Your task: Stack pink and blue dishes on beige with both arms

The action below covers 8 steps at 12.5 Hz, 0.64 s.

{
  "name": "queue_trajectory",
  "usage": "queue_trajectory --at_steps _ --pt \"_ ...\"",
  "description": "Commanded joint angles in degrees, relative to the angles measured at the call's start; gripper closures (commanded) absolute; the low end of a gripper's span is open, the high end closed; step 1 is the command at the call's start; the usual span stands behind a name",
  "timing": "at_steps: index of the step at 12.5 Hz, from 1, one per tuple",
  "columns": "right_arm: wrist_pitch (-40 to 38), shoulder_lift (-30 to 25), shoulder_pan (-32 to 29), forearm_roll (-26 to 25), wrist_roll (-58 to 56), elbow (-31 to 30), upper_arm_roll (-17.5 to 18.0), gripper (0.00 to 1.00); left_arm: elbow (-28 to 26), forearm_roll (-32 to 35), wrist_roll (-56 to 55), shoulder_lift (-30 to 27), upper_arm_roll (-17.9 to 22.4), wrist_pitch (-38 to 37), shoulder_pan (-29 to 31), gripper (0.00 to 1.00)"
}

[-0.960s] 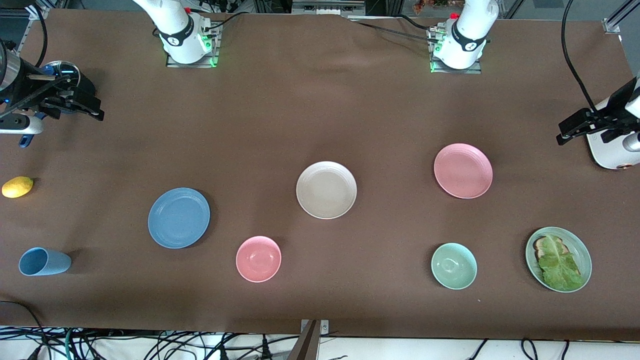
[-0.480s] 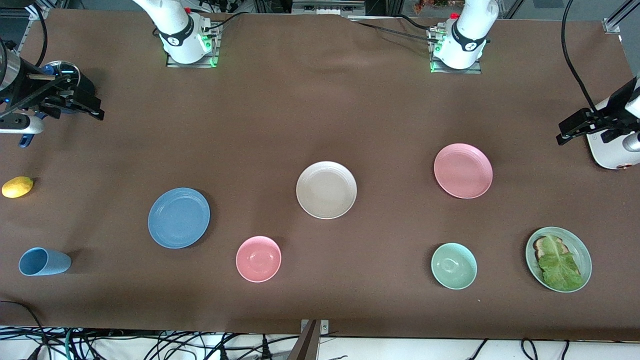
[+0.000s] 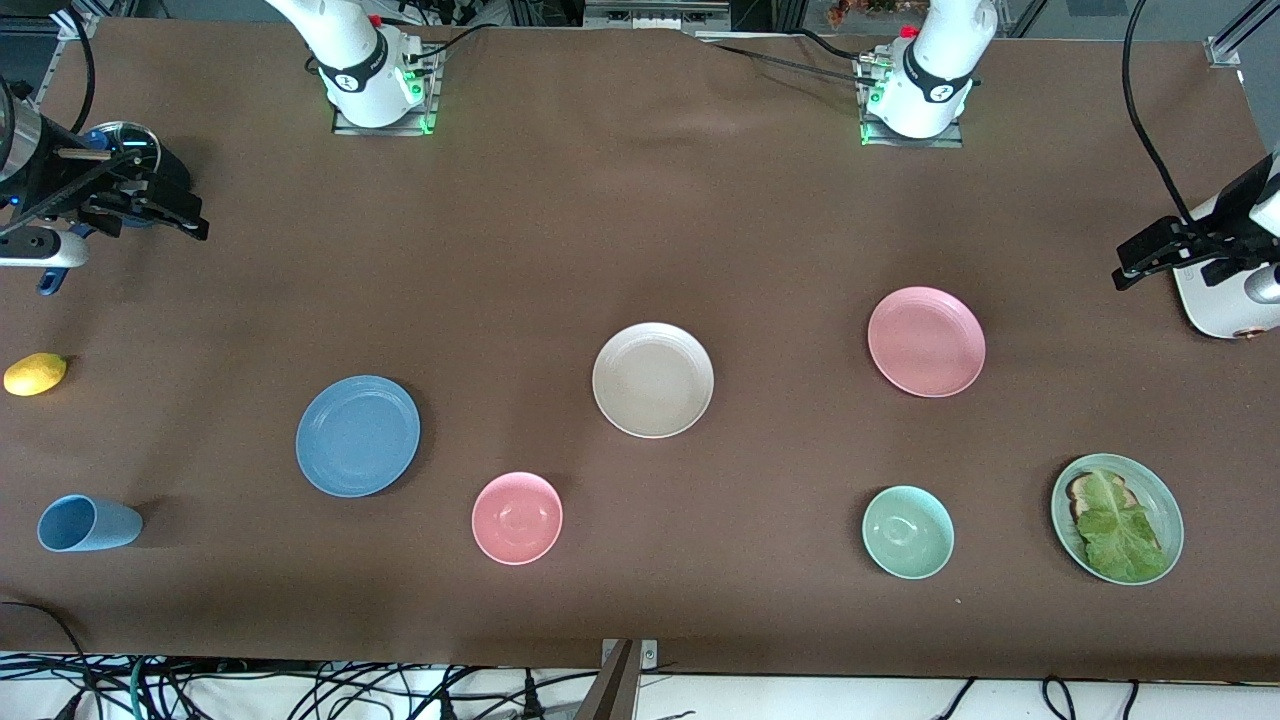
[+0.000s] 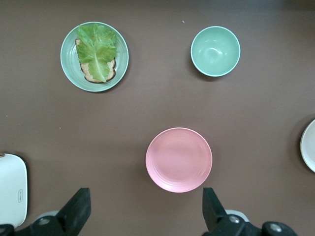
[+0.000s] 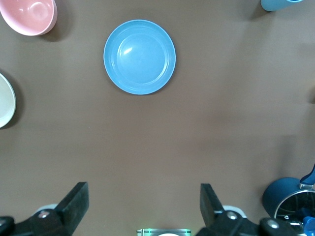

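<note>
Three plates lie apart on the brown table (image 3: 640, 200), both grippers raised and empty.

At the front view's upper left edge the right gripper (image 3: 165, 215) hangs with jaws spread wide, holding nothing; the blue plate (image 3: 358, 436) lies lower left of centre, the beige plate (image 3: 653, 380) at centre, the pink plate (image 3: 926, 341) right of centre (all flat, none stacked); at the right edge the left gripper (image 3: 1140, 262) is likewise wide open and empty.

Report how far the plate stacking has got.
Nothing is stacked yet. The beige plate lies bare mid-table; the pink plate and blue plate lie apart on the table. The left gripper and right gripper are open, empty, high over the table. Both pickups and placements remain.
</note>
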Motion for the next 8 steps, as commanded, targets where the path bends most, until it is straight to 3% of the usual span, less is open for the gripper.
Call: queue_trajectory --at_steps 1,8 --pt "-0.4 -1.37 -0.15 0.86 -0.08 -0.94 0.12 0.0 0.12 -1.2 1.31 -0.36 -0.12 0.02 0.29 0.0" --pt "-0.05 -1.29 -0.15 0.77 -0.17 -0.86 0.12 0.0 0.12 -1.2 1.31 -0.36 -0.12 -0.07 0.29 0.0"
